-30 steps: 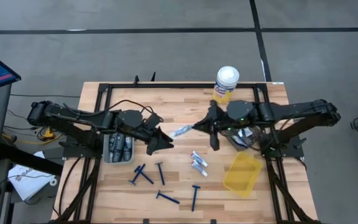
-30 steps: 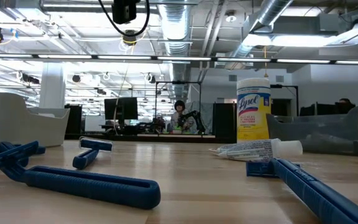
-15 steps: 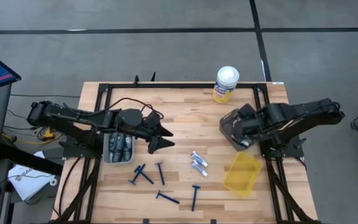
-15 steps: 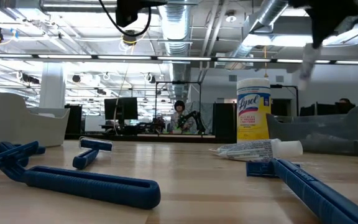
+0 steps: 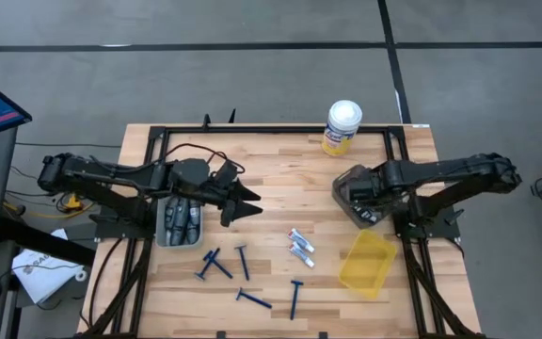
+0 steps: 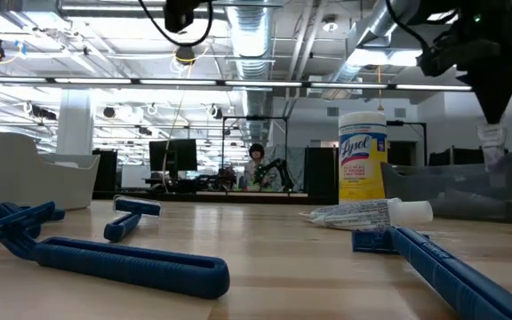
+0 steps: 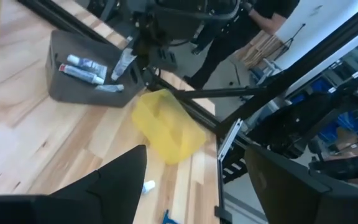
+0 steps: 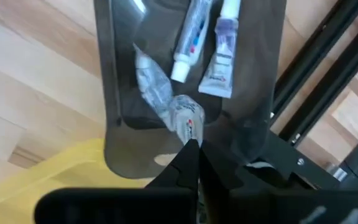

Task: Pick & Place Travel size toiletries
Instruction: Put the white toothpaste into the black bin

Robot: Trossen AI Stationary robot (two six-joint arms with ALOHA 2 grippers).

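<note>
The right hand [image 8: 190,146] pinches a small tube [image 8: 166,102] by its tail, hanging it over the dark grey bin [image 5: 349,200] at the table's [image 5: 280,169] right so it can drop among the tubes there. The left hand [image 5: 243,202], apparently spread, waits beside the left bin [image 5: 163,231]

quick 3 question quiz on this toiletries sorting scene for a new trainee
1. True or false: the right gripper holds a crumpled silver-white tube over the dark grey tray.
2. How many blue T-shaped razors lie on the wooden table?
3. The yellow plastic bin is: A) full of razors B) empty C) holding tubes.

Key: 1 true; 2 five; 3 B.
</note>
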